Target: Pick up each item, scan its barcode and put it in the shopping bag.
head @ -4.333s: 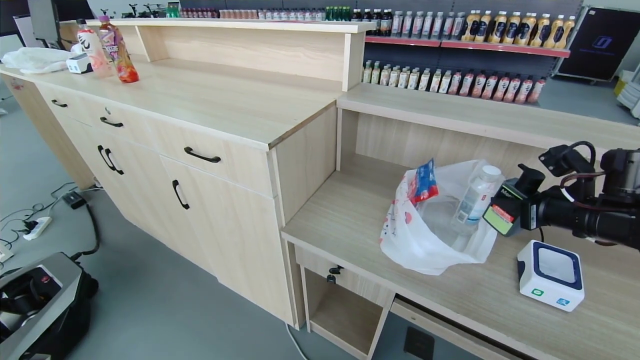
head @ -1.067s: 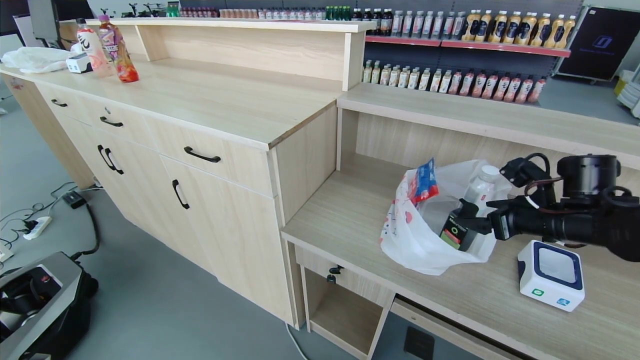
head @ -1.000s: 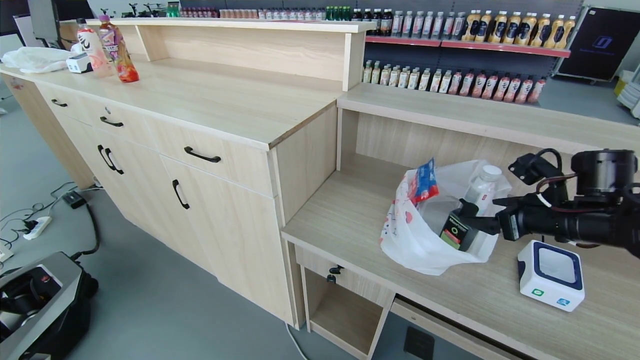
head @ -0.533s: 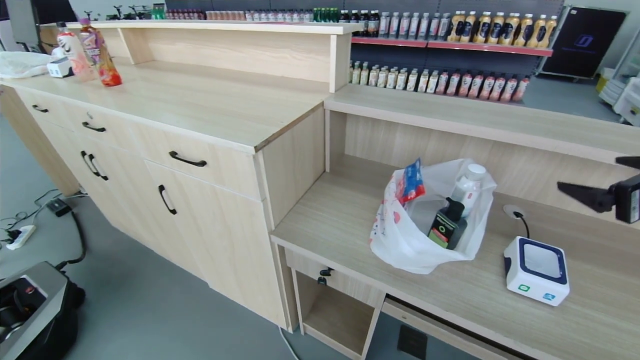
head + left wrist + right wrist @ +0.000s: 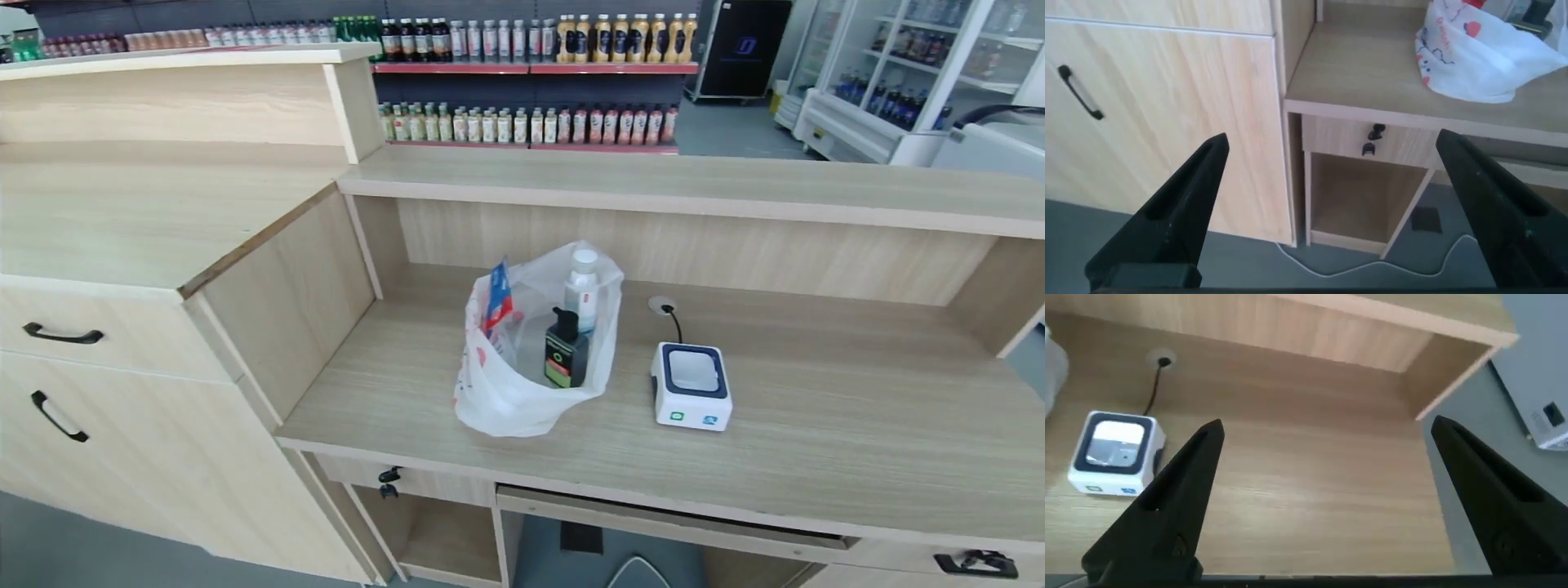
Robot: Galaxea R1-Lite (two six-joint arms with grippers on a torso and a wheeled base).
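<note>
A white shopping bag [image 5: 522, 392] stands open on the low wooden counter [image 5: 816, 425]. Inside it are a black pump bottle [image 5: 565, 357], a white bottle [image 5: 581, 286] and a red and blue packet [image 5: 498, 298]. The white barcode scanner [image 5: 691, 385] sits on the counter just right of the bag. My left gripper [image 5: 1331, 212] is open and holds nothing, in front of the cabinet, with the bag [image 5: 1478, 57] farther off. My right gripper [image 5: 1323, 506] is open with nothing in it, above bare counter, with the scanner [image 5: 1114, 452] off to one side.
A taller cabinet [image 5: 163, 229] adjoins the counter on the left. A raised ledge [image 5: 694, 184] runs behind it, and a side wall [image 5: 1000, 298] closes its right end. Store shelves of drink bottles [image 5: 531, 122] stand beyond. An open cubby [image 5: 1368, 200] lies under the counter.
My right gripper let go of the black pump bottle inside the bag and drew back to the right, out of the head view. The head camera has swung right.
</note>
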